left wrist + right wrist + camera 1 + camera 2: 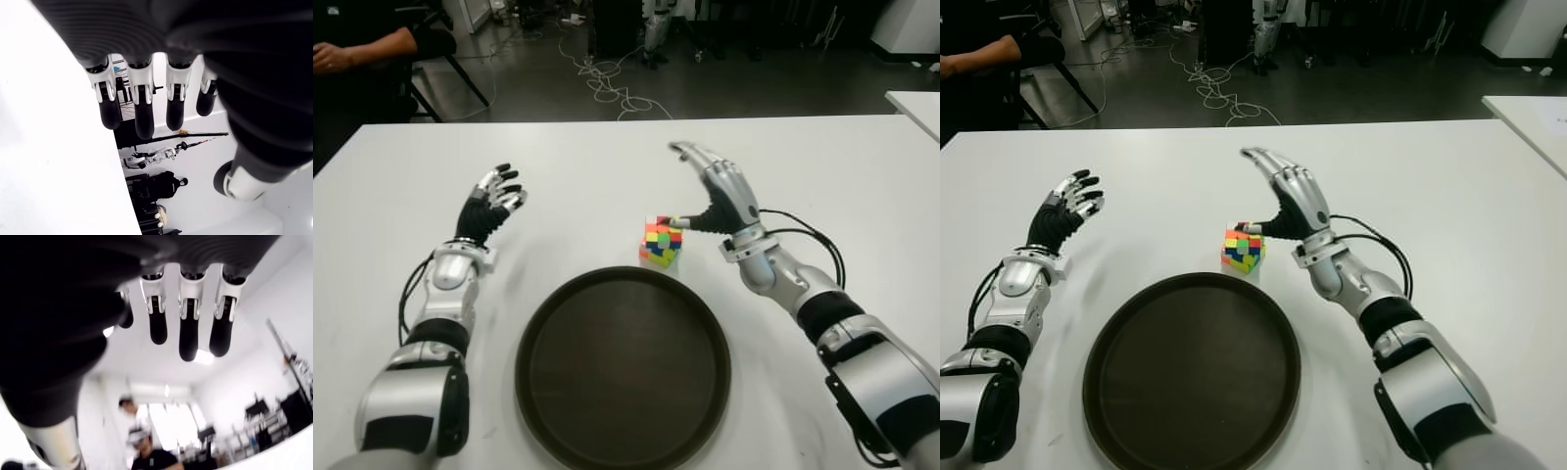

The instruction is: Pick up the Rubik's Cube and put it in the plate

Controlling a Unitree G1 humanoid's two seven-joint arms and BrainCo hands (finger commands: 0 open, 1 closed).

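Right hand [713, 201]: fingers spread, thumb tip at cube [661, 242], nothing gripped | left hand [489, 208]: open, empty | eye views alone show plate [607, 294] on worktop [822, 166].

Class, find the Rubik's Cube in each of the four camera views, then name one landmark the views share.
Left eye view: the Rubik's Cube sits just right of centre, beyond the plate's far rim.
Right eye view: the cube sits just left of centre.
Left wrist view: not in it.
Right wrist view: not in it.
Shared landmark: the dark round plate, in both eye views only.
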